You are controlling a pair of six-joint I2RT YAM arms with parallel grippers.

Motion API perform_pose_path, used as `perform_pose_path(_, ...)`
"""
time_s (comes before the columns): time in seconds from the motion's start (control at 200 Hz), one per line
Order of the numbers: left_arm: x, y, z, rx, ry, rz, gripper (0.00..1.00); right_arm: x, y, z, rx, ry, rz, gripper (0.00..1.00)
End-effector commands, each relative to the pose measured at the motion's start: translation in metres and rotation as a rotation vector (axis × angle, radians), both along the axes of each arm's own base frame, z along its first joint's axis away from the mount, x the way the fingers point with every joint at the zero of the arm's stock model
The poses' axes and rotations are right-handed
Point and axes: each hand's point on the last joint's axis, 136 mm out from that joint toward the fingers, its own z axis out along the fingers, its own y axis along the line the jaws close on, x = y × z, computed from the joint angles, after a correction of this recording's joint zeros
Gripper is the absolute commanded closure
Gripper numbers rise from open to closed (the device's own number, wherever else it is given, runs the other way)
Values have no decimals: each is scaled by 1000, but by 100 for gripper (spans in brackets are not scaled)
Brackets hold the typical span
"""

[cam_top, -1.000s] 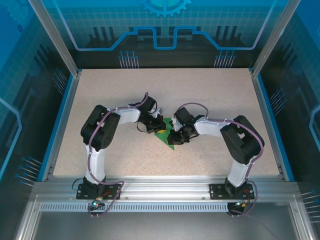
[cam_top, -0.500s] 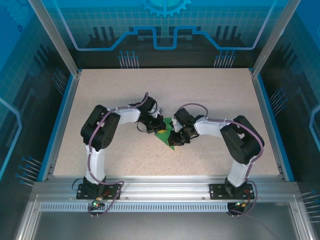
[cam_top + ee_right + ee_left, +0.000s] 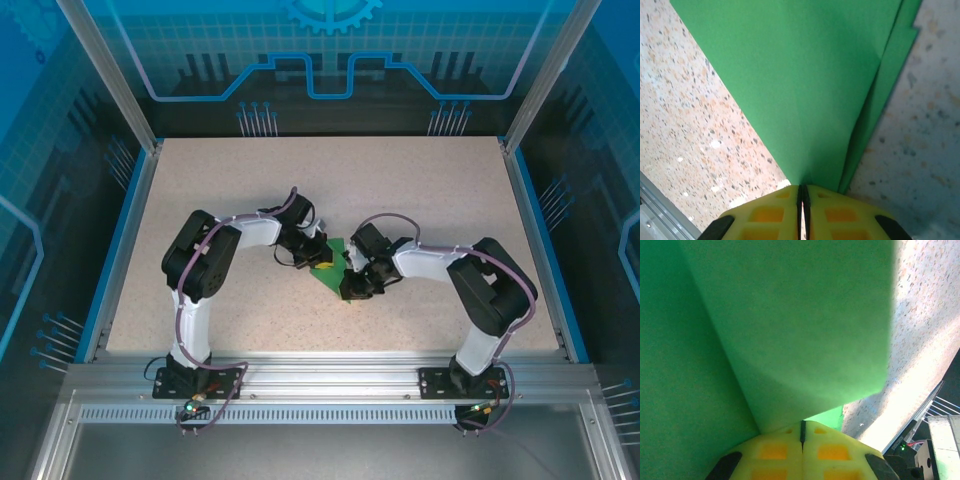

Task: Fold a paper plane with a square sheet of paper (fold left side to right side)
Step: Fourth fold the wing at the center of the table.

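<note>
The square sheet of paper, bright green and folded into a layered pointed shape, lies at the table's middle between both grippers. My left gripper is shut, its yellow fingertips set against the paper where a lighter flap rises over the lower layer. I cannot tell whether any paper sits between them. My right gripper is slightly open around the narrow tip of the paper, which fans out from the jaws. A second layer shows along its right edge.
The speckled beige table has blue rails at its left and right sides and an aluminium frame along the near edge. Both arms bend inward toward the centre. Open tabletop lies behind and to either side.
My right gripper has moved a little toward the near edge along the paper. The left arm has stayed where it was.
</note>
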Motion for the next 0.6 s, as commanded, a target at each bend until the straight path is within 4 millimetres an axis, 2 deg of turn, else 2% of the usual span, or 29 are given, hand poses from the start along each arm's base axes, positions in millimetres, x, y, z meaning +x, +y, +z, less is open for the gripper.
perform_pose_path(0.0, -10, 29, -36, 132, 70, 44, 100, -57, -33, -19, -144, 193, 24, 87)
perform_pose_path(0.365, -10, 29, -37, 130, 75, 45, 100, -70, -44, -17, -161, 213, 23, 90)
perform_pose_path(0.465, -10, 28, -36, 126, 75, 45, 100, -63, -38, -3, -120, 160, 26, 93)
perform_pose_path(0.595, -9, 26, -35, 116, 77, 48, 100, -42, -20, 30, -8, 51, 27, 94)
